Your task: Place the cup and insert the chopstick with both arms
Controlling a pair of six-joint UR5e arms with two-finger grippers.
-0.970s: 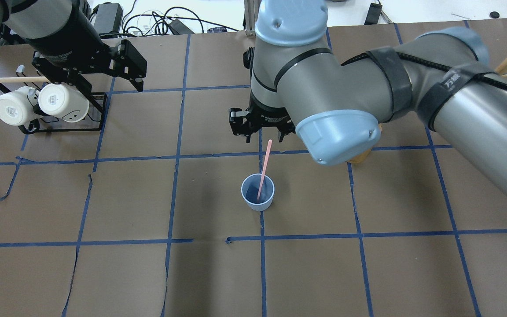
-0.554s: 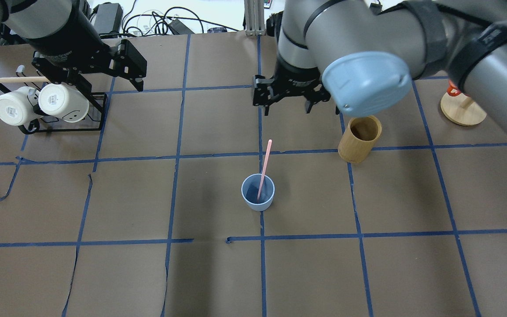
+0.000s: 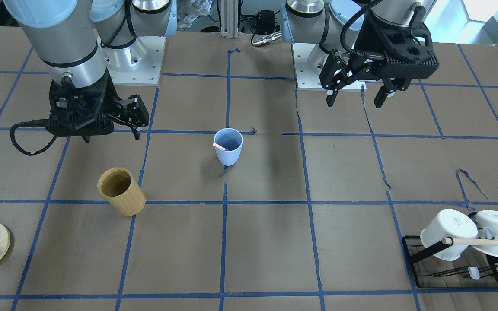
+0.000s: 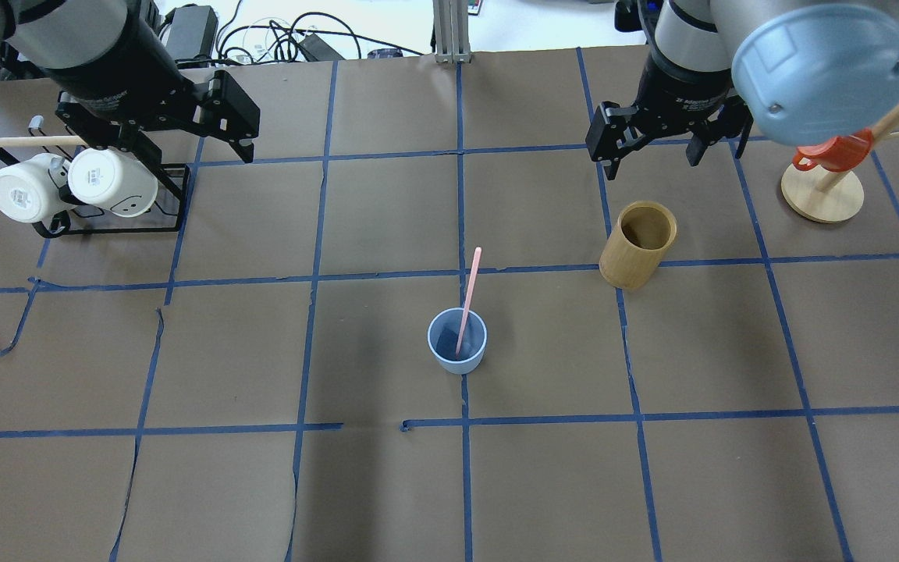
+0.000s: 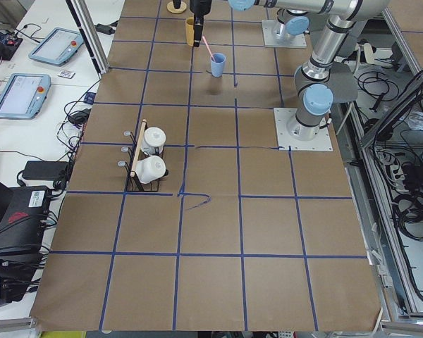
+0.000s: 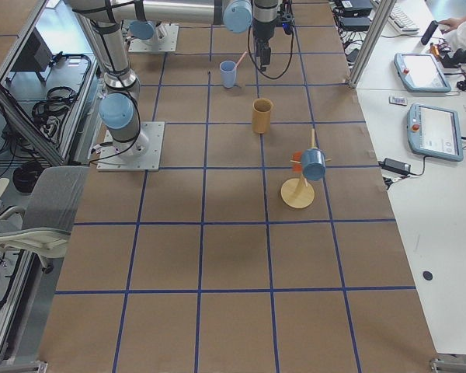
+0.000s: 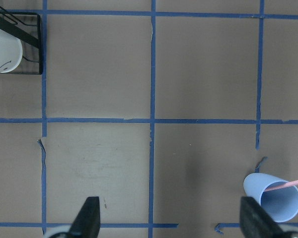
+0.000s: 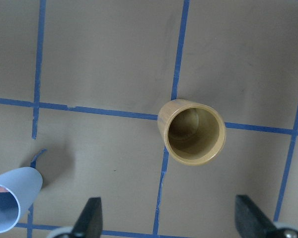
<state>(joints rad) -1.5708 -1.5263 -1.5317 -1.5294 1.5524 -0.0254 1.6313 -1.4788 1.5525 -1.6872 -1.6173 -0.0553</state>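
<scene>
Pale blue plastic, smooth and tapered, forms the cup. It stands upright on its narrow base, mouth up, near the middle of the table, which is covered in matte brown paper crossed by a grid of blue tape. The chopstick is a thin, straight, pale pink stick. Its lower end sits inside the cup and its shaft rests against the rim. Its long axis is steeply tilted, and the free upper end sticks out well above the rim, leaning away from the robot and slightly to the robot's right.

Right of the cup and farther from the robot stands a tan bamboo cylinder, open-topped and empty, with a smooth wall. The right gripper hangs in the air beyond that cylinder, well apart from the cup, its black fingers spread wide and holding nothing. The left gripper hovers well off to the cup's left, likewise splayed and empty, between the cup and a black wire rack that carries two glossy white mugs on a wooden rod. Far to the cup's right, a round wooden stand bears an orange mug.
</scene>
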